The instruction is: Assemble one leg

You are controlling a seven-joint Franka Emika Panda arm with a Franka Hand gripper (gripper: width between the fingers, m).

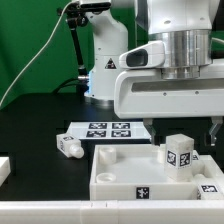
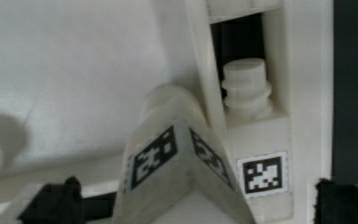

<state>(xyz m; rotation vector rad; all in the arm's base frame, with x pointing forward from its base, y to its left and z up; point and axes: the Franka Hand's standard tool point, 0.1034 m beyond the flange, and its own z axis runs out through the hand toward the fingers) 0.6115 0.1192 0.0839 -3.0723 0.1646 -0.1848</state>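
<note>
Up front, by the counter's near edge on the exterior view's right, your leg (image 1: 180, 153) stands on the white square panel (image 1: 120, 172). Gripper (image 2: 202, 200) is spread wide around it, clutching nothing. Grasp step, I'd say: lower, centre, squeeze. Farther back lies a spare leg (image 1: 68, 145).

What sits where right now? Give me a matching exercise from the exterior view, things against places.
Things: 1 marker board; 2 leg at the exterior view's left; 3 leg at the exterior view's right; 4 panel.
Places: A upright on the panel; B raised rim, tag on front wall; C on its side on the table; D flat on the table behind the panel.
Pairs: 1-D; 2-C; 3-A; 4-B.
</note>
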